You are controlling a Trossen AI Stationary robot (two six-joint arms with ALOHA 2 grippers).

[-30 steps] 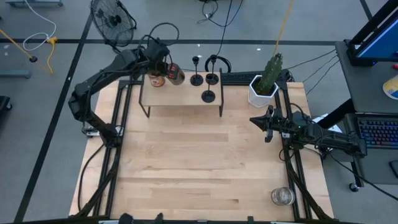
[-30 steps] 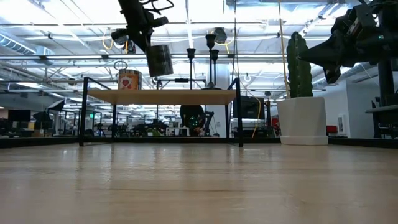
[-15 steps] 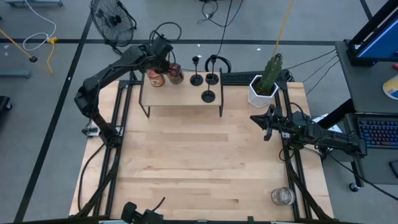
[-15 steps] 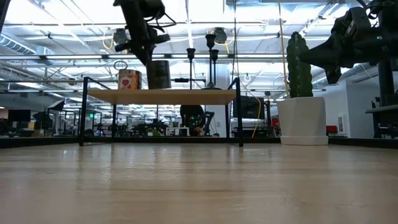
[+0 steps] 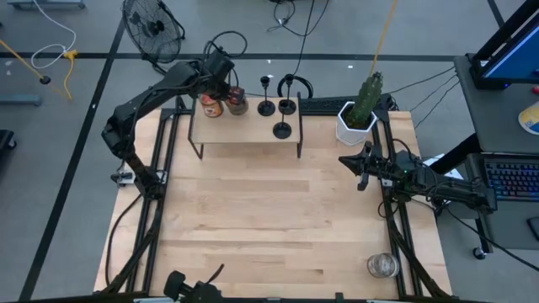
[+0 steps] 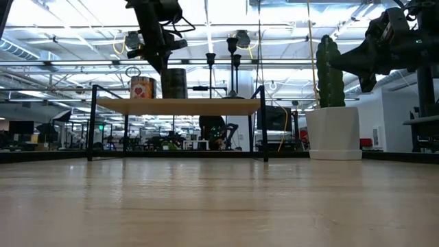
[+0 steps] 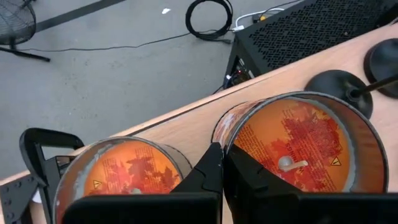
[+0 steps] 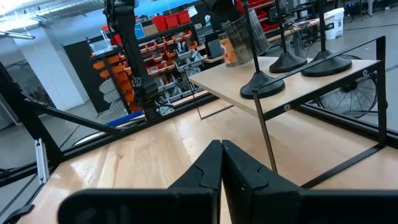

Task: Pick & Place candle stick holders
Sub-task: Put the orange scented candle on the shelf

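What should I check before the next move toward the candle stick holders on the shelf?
1. Candle stick holders upright on the shelf: ok.
2. Left gripper free for a holder: not ok, shut on the rim of the jar.
3. That jar resting on the shelf: ok.
4. Right gripper open for a grasp: not ok, shut, hovering beside the plant pot, away from the shelf.
5. Drop-off place for the holders: cannot tell.

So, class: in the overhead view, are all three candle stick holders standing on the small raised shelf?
Yes: all three candle stick holders stand on the shelf.
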